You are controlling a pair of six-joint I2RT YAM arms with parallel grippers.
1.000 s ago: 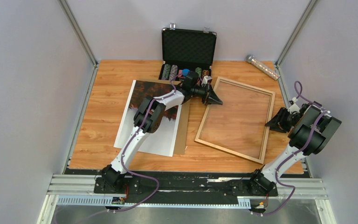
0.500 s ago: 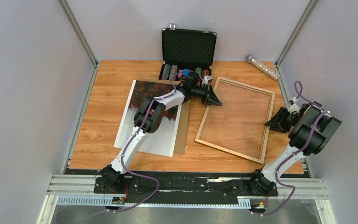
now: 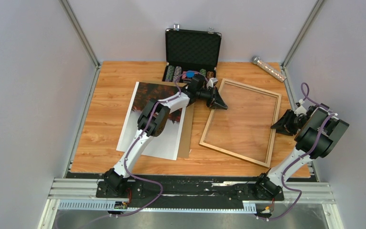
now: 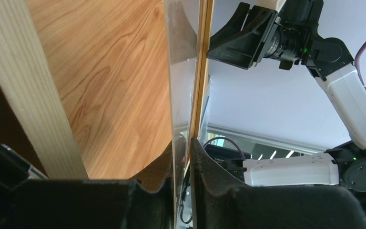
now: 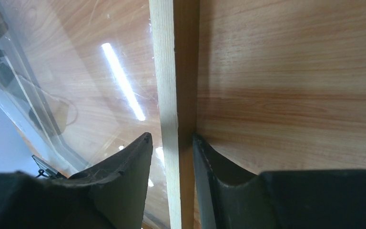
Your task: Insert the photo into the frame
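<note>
Wood tabletop [image 3: 109, 95] — frame [image 3: 241, 122] beside photo [image 3: 171, 136]

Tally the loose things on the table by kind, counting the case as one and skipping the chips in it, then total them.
Photo: 1
Frame: 1
Backing panel: 1
Black case: 1
Clear tube: 1
Total: 5

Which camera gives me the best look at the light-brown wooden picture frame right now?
Top external: the whole light-brown wooden picture frame is in view, all four rails. Left wrist shows only its clear pane's edge and bits of rail close up; right wrist, just one rail.
</note>
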